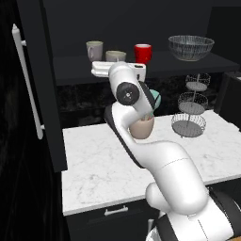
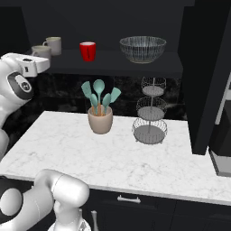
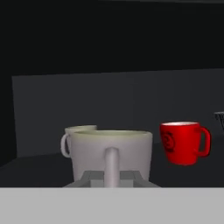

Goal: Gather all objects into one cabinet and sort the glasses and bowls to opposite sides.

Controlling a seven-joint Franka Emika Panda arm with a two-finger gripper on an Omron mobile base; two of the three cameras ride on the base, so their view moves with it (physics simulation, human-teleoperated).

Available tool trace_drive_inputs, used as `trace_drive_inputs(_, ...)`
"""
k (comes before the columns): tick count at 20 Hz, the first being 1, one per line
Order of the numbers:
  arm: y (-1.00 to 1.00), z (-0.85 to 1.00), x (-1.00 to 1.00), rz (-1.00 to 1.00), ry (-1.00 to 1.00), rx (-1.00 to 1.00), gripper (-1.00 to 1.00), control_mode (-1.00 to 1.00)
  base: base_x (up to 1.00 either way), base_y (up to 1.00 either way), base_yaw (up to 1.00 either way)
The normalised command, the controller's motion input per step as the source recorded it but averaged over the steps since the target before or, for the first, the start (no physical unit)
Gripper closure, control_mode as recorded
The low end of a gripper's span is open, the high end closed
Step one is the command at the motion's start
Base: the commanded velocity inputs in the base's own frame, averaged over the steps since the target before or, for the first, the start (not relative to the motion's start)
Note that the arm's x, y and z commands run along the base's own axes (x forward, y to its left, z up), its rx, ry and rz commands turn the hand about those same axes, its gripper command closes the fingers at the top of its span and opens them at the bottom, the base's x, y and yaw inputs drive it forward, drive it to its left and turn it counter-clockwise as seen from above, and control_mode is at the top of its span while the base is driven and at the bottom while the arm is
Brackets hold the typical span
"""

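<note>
Mugs share the cabinet shelf (image 1: 75,63) with your hand (image 3: 111,177), which is clamped shut on the handle of the nearest pale mug (image 3: 111,153). Another pale mug (image 3: 74,140) sits just behind it; the red mug (image 3: 181,142) stands near its right. Swing carelessly and you risk knocking either over.

Dim, soft rendered pictures: the black cabinet (image 1: 47,94) swallows detail, while the white marble counter (image 1: 103,164) stands bright.
</note>
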Motion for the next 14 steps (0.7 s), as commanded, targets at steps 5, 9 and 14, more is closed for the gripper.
trace_drive_inputs(5, 0.14, 0.00, 0.17, 0.09, -0.01, 0.00, 1.00, -1.00, 0.00, 0.00, 0.00)
trace_drive_inputs(9, 0.08, 0.00, 0.46, 0.05, 0.03, 0.00, 1.00, -1.00, 0.00, 0.00, 0.00)
trace_drive_inputs(14, 0.14, 0.00, 0.15, 0.06, 0.00, 0.00, 1.00, -1.00, 0.00, 0.00, 0.00)
